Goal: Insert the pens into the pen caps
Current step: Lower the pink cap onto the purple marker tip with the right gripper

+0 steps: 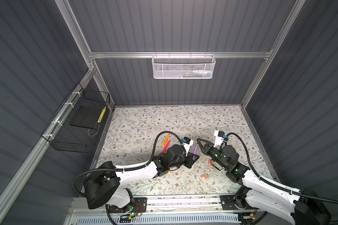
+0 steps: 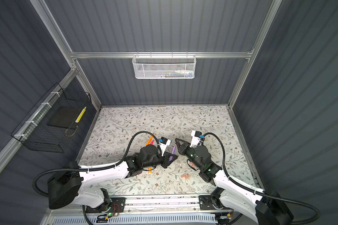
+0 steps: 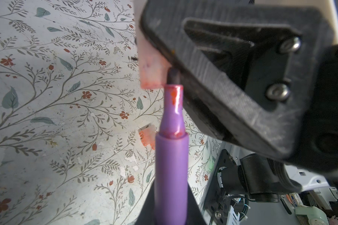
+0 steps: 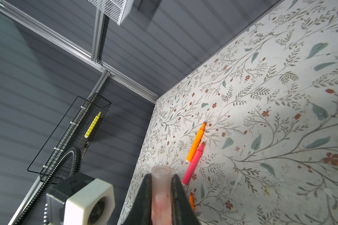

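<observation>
Two pens (image 1: pixel 166 145) side by side behind left arm (image 1: pixel 135 171); loose caps (image 1: pixel 205 176) front-right on table (image 1: pixel 144 120).

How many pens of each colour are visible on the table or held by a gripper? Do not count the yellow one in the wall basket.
Purple pen: 1
Orange pens: 2, one lying free, one partly hidden under the left arm
Pink pen: 1
Total: 4

Floral table (image 1: pixel 144 120) bears orange pen (image 1: pixel 166 139), pink pen (image 1: pixel 165 146), loose caps (image 1: pixel 205 176).
</observation>
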Available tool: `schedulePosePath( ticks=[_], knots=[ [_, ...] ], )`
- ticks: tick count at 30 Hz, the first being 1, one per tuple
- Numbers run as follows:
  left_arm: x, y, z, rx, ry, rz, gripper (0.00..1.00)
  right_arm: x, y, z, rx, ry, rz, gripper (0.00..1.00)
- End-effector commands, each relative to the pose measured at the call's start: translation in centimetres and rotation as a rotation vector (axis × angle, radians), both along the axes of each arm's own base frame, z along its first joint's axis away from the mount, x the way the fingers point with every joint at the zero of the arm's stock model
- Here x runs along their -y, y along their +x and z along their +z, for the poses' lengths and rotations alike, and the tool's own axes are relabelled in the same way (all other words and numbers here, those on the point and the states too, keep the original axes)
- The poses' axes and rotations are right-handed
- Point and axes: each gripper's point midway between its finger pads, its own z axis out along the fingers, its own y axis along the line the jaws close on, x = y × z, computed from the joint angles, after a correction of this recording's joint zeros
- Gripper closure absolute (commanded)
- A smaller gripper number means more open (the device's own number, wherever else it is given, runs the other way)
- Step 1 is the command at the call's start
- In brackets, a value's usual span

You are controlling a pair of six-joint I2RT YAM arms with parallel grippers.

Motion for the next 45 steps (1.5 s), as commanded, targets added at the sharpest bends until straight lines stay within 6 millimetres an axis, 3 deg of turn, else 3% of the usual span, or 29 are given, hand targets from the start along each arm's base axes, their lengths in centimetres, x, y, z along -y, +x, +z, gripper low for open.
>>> schedulePosePath(
  ticks=[1,30,45],
  knots=[
    [0.3,-0.1,0.5,-0.006,-0.015,-0.004,1.0,-0.3,-0.2,1.5,0.039,0.021,0.016,0.95],
    [-0.6,-1.2,0.7,-0.017,-0.055,-0.027,1.0,-0.4,0.3,2.7,0.05,0.011,0.003,0.96],
    [-0.1,-0.5,1.3,0.002,-0.046,-0.011,1.0,-1.0,-0.8,0.6,0.01,0.023,0.045,0.98]
  ],
)
